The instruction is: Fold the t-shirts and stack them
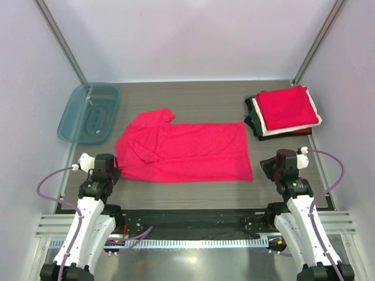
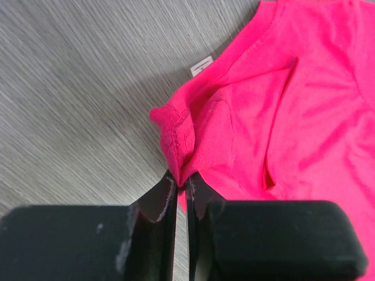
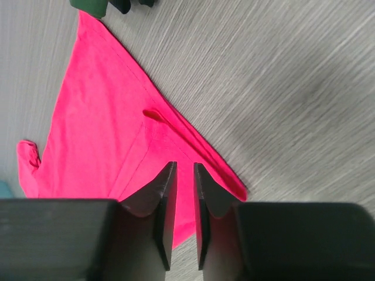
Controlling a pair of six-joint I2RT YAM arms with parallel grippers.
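A crimson t-shirt (image 1: 187,151) lies on the table's middle, folded lengthwise, neck end to the left. My left gripper (image 1: 115,171) is at its near left end. In the left wrist view my left gripper (image 2: 183,181) is shut on a bunched fold of this shirt (image 2: 281,117), near the white neck label (image 2: 202,65). My right gripper (image 1: 269,167) is by the shirt's near right corner. In the right wrist view my right gripper (image 3: 181,167) is open by a narrow gap above the hem corner (image 3: 234,184), with nothing between the pads. A stack of folded shirts (image 1: 285,108), red on top, sits at the back right.
A translucent teal tray (image 1: 89,112) stands at the back left. Metal frame posts rise at both back corners. The dark stack's edge shows at the top of the right wrist view (image 3: 94,4). The arm bases and a cable rail run along the near edge.
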